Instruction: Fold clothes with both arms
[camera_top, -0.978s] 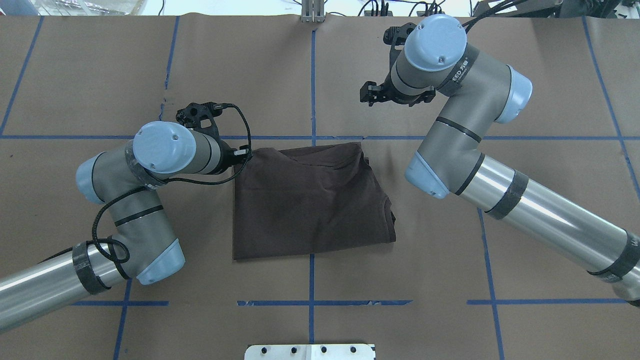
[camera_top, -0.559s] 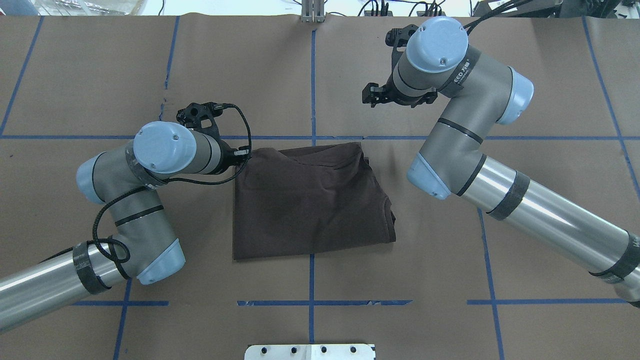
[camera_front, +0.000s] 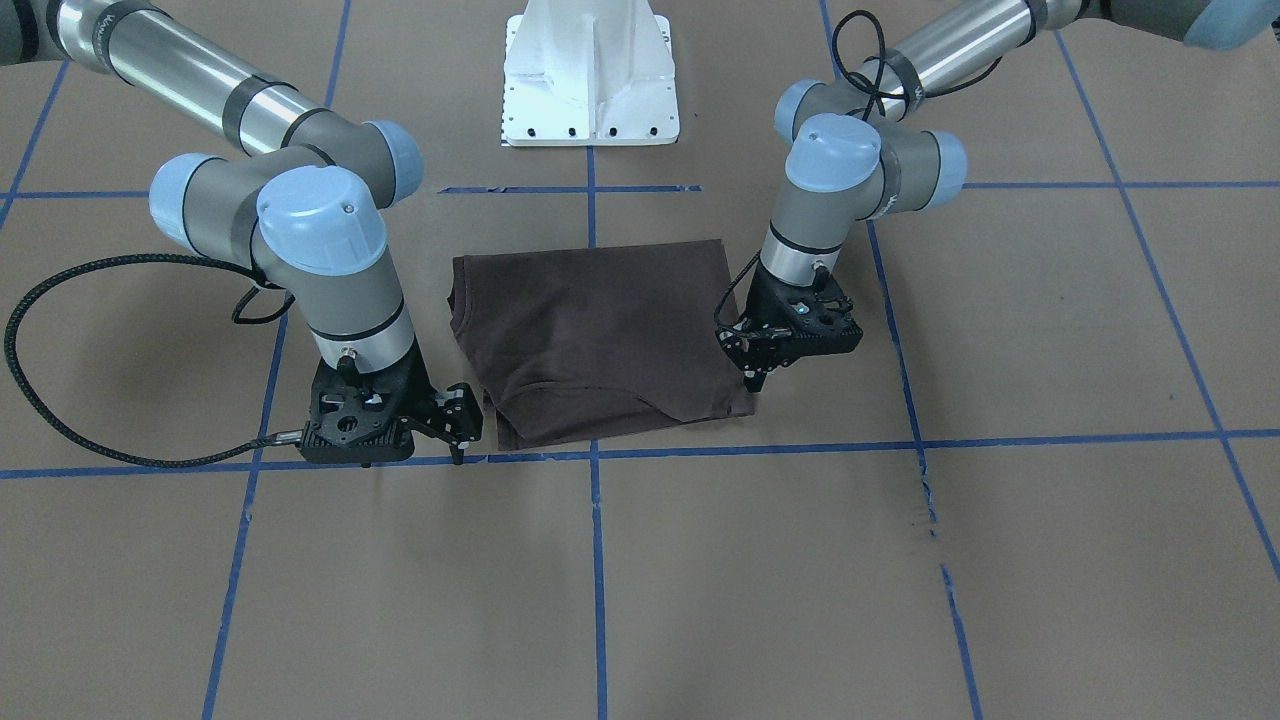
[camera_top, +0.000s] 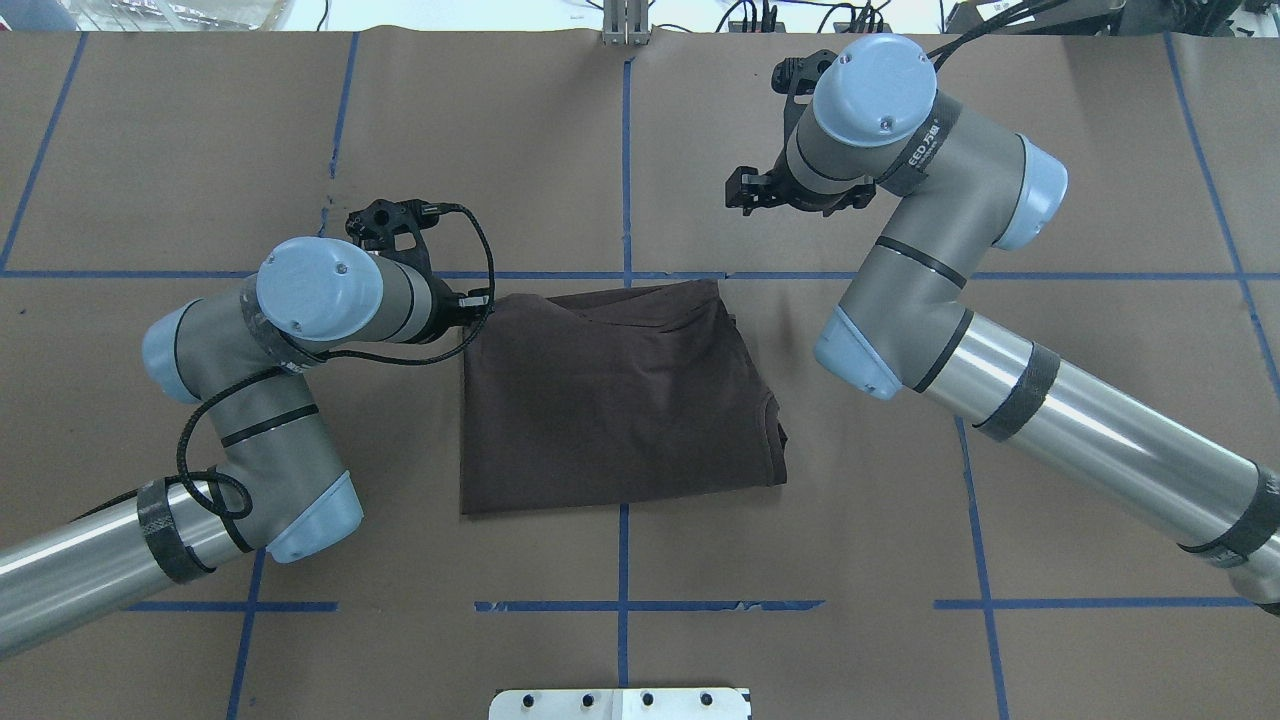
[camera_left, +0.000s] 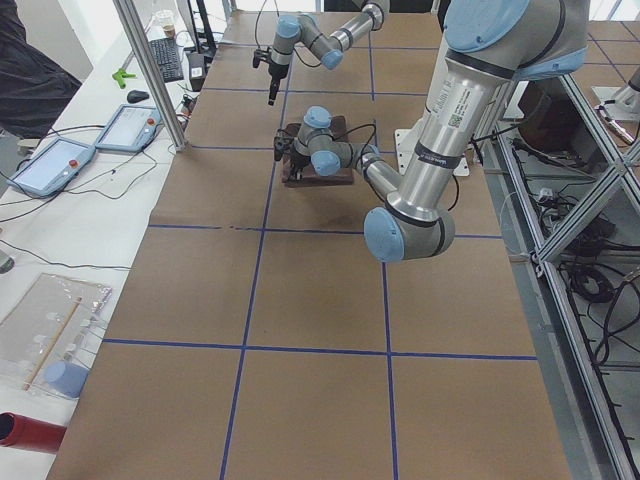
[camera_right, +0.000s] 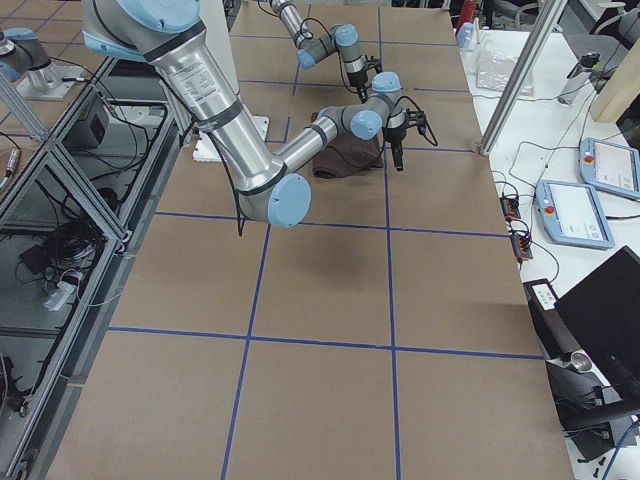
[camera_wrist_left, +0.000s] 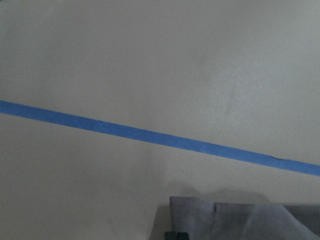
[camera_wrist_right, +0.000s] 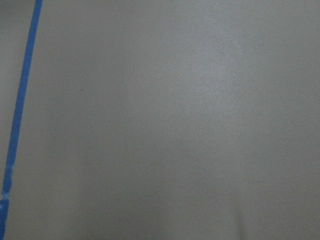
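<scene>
The dark brown T-shirt (camera_top: 615, 400) lies folded into a rough rectangle at mid-table (camera_front: 600, 330), its collar edge toward the right arm's side. My left gripper (camera_top: 478, 300) points down at the shirt's far left corner (camera_front: 753, 385), fingers drawn to a point and shut on the cloth there. That corner (camera_wrist_left: 240, 220) shows at the bottom of the left wrist view. My right gripper (camera_top: 742, 188) hangs apart from the shirt, beyond its far right corner (camera_front: 460, 425), fingers open and holding nothing. The right wrist view shows only table paper.
Brown paper with blue tape lines (camera_top: 623, 150) covers the table. The white base pedestal (camera_front: 590, 90) stands at the robot's edge. A bench along the far side carries teach pendants (camera_left: 60, 165) (camera_right: 580, 215) and cables.
My left arm has shifted a little to the left, and the shirt's left edge has slid left with it. My right gripper has hardly moved.
</scene>
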